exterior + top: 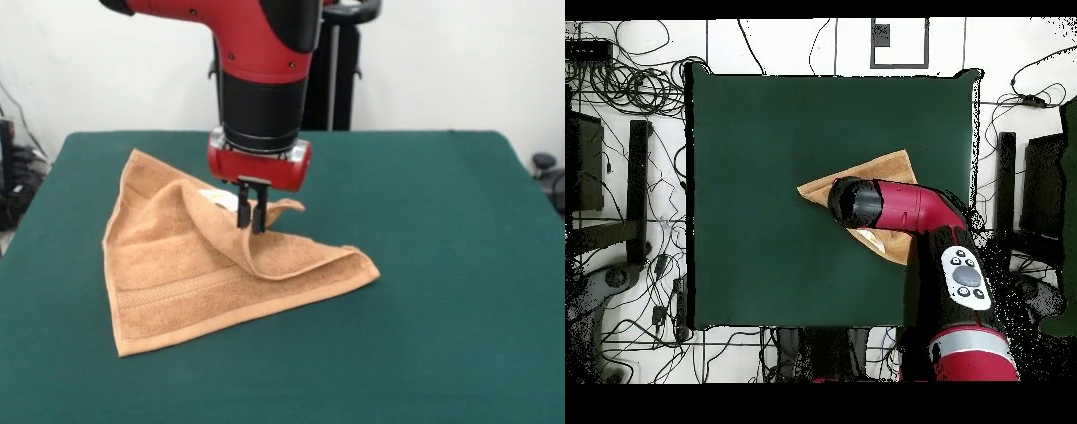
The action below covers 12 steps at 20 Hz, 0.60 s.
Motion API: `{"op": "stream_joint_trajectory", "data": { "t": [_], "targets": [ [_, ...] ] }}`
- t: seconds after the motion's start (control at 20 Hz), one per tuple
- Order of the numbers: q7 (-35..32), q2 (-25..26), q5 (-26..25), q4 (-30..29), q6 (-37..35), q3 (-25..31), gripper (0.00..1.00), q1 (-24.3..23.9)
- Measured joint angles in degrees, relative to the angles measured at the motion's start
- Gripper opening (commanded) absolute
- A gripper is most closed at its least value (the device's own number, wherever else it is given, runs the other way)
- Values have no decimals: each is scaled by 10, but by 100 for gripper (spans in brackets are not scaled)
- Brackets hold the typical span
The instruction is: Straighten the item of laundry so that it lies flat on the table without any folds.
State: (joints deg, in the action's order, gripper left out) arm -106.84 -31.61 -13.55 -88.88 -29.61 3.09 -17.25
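Note:
The orange-tan towel (190,269) lies on the dark green table (441,291), left of centre in the front view. One part is folded over the rest, and its folded edge is raised into a ridge. My gripper (251,221) hangs straight down from the red arm and is shut on that raised fold, holding it a little above the table. A small white tag (216,198) shows just behind the fingers. In the overhead view the arm (905,208) covers most of the towel (885,164); the gripper is hidden there.
The robot's black pedestal (340,79) stands behind the table's far edge. Cables and dark stands (635,180) lie on the floor around the table (765,200) in the overhead view.

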Motion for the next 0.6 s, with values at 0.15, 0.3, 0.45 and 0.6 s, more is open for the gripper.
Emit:
{"op": "stream_joint_trajectory", "data": {
  "t": [0.15,0.3,0.45,0.6],
  "targets": [
    [0,0,-13,0,-6,11,0,-1],
    [0,0,-24,0,-12,22,0,-1],
    [0,0,-34,0,-18,29,0,-2],
    [0,-3,-41,-1,-26,42,0,-2]
  ]
}}
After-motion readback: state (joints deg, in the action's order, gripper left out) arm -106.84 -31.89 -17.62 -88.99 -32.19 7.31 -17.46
